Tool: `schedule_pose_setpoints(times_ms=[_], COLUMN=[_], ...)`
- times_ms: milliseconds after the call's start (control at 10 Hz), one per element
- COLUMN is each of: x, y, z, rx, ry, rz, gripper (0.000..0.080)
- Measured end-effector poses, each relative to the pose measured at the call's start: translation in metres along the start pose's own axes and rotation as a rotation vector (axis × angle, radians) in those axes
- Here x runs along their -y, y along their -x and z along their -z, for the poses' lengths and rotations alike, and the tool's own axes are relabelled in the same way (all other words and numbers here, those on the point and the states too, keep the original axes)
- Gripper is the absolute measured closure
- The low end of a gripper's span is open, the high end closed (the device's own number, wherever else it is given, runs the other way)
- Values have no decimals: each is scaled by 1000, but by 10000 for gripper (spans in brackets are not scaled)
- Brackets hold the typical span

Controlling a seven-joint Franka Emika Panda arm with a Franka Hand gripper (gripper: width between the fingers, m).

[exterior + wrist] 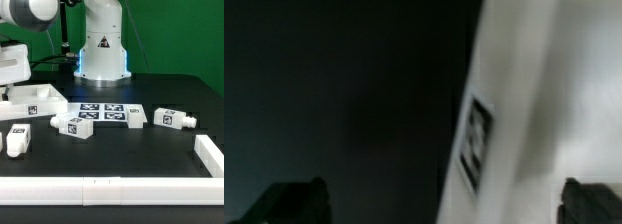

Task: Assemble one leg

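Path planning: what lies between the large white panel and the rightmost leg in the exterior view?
In the exterior view: the marker board, one leg at its end on that view's left, another leg at the opposite end.

The leg (172, 119), a chunky white tagged block, lies on its side, apart from four like it.

I'm counting what looks like five legs (17, 139) (72, 124) (134, 117) (172, 119) from here, one big square panel (38, 99) and one marker board (101, 110).
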State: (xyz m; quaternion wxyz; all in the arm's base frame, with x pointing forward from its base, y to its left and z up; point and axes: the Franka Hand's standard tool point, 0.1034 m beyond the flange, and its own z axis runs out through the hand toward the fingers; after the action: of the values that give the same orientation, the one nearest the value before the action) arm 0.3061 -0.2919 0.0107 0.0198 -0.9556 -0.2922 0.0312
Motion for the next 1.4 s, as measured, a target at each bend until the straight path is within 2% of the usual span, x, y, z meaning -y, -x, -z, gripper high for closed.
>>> schedule_pose_setpoints(times_ms=[200, 300, 400, 500, 600, 700, 800, 1000, 1200, 1300, 1400], x=[1, 1, 1, 1, 1, 1, 1, 15, 23, 28, 26], y=[0, 0, 0, 0, 0, 0, -3, -49, -81, -107, -129], z=[-1, -1, -1, -1, -1, -1, 0, 22, 43, 61, 80], rx=[1, 1, 1, 1, 1, 1, 0, -11, -6, -4, 0], ry=[-3, -3, -3, -3, -3, -3, -3, -43, -96, -123, -144], rz=[-1, -2, -2, -2, -2, -2, -23, -215, -359, -424, -496], gripper=[171, 300, 300, 539, 539, 676, 744, 744, 744, 744, 744])
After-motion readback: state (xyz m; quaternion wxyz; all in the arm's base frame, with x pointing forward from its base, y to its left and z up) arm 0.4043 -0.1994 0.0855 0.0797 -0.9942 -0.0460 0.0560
